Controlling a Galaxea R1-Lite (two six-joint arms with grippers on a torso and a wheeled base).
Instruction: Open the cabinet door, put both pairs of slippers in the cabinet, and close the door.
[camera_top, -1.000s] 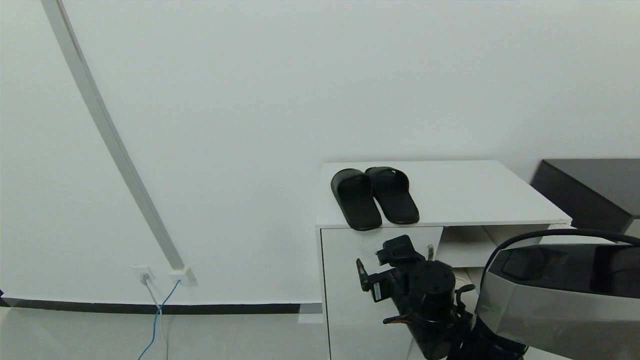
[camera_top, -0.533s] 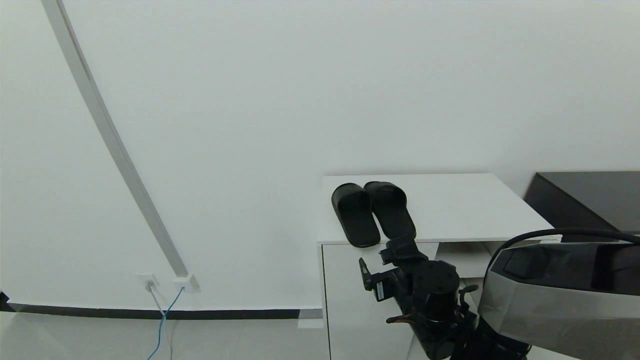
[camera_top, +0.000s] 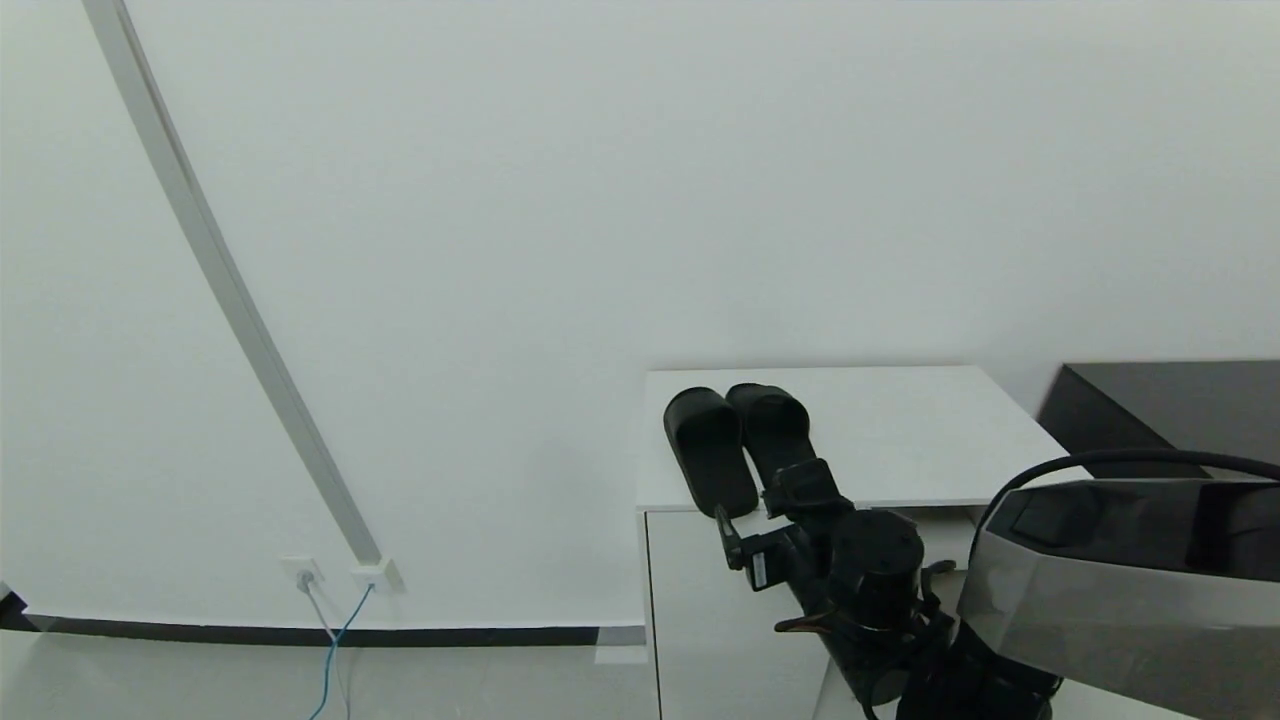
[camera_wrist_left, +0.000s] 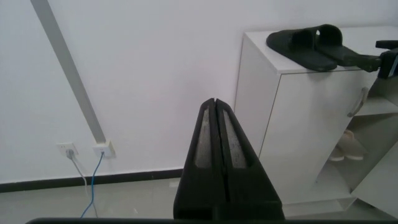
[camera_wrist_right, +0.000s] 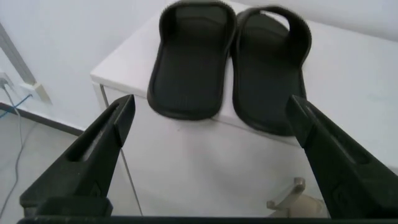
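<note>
Left wrist view shows us our left gripper (camera_wrist_left: 215, 106) clenched on nothing, well apart from the side of the white rectangular cabinet (camera_top: 900, 430). Our right gripper (camera_wrist_right: 210, 106) hangs spread wide and empty just before the cabinet's front top edge. Beyond it, we see the pair of black rubber slippers (camera_wrist_right: 230, 62) side by side on the cabinet top, heels at that edge.

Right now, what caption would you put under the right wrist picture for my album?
Open right gripper lined up with the black slippers on the white cabinet.
</note>
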